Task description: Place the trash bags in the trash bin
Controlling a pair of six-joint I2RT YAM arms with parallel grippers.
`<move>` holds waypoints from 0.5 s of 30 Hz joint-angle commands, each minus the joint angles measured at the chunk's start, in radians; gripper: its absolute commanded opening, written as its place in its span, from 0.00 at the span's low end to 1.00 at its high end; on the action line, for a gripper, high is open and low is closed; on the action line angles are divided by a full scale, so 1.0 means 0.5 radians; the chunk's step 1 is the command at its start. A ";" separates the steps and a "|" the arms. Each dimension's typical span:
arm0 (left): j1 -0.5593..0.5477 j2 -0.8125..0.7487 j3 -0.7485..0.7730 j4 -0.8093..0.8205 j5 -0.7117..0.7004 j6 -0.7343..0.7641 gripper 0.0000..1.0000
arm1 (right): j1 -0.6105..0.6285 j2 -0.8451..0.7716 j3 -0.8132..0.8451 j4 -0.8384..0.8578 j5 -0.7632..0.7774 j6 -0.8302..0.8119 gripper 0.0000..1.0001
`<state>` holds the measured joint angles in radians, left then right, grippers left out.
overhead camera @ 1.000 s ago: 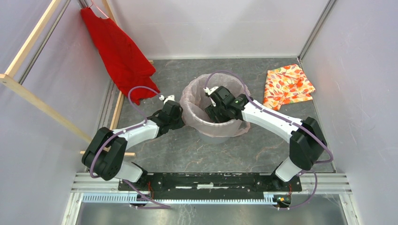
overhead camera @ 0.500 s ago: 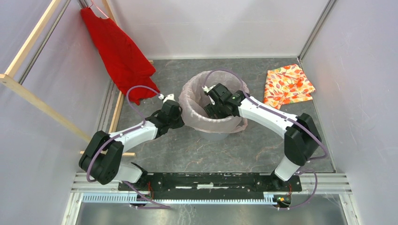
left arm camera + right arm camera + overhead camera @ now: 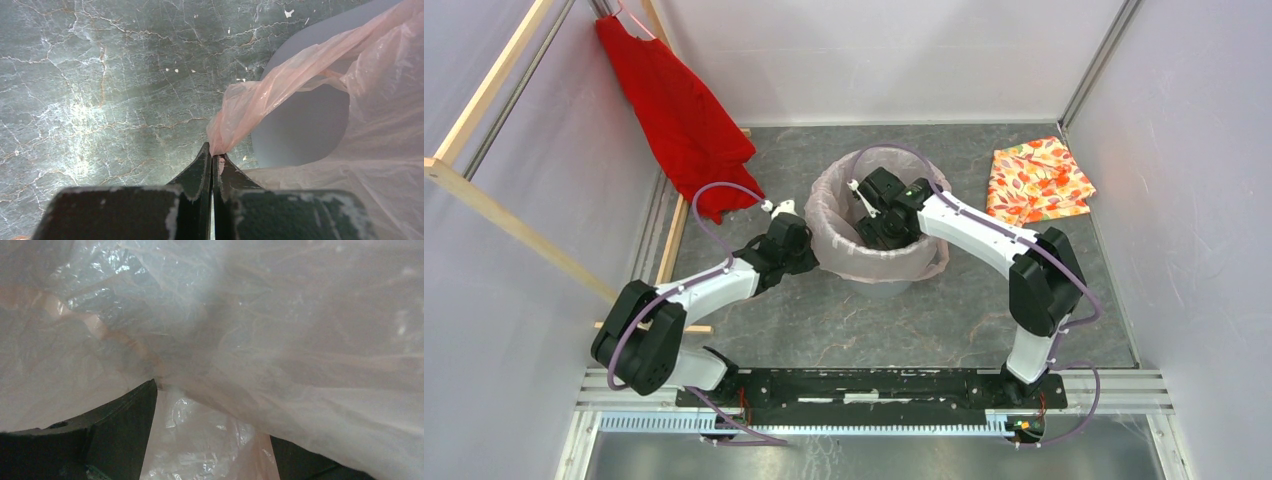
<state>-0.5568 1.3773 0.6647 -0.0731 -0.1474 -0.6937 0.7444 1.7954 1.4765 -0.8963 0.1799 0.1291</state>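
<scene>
The trash bin (image 3: 887,291) is a round light grey bucket in the middle of the dark marbled floor. A thin pale pink trash bag (image 3: 836,252) lines it and hangs over its rim. At the bin's left side my left gripper (image 3: 812,254) is shut on a bunched edge of the trash bag (image 3: 235,125), just outside the grey bin wall (image 3: 300,130). My right gripper (image 3: 878,232) reaches down inside the bin. In the right wrist view its fingers (image 3: 125,430) stand wide apart, with loose crinkled bag film (image 3: 210,440) between and over them. The right gripper (image 3: 210,450) is open.
A red garment (image 3: 679,115) hangs at the back left beside a wooden frame (image 3: 514,225). An orange floral folded cloth (image 3: 1036,183) lies at the back right. White walls close in the floor on three sides.
My right arm has swung toward the back left, carrying its gripper only slightly across the bin's inside. The bag's rim has shifted slightly with it. My left gripper has kept its pinch almost in place.
</scene>
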 commanded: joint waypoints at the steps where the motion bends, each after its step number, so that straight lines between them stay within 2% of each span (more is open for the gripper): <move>1: -0.006 -0.062 0.020 0.051 -0.017 -0.067 0.03 | -0.012 0.035 0.047 -0.039 -0.018 -0.059 0.83; 15: -0.007 -0.101 0.020 0.016 -0.039 -0.058 0.06 | -0.021 0.009 -0.164 0.115 -0.031 -0.052 0.83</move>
<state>-0.5568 1.3594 0.6647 -0.0734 -0.1474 -0.6937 0.7376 1.8023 1.4139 -0.8536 0.1722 0.1139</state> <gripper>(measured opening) 0.060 0.835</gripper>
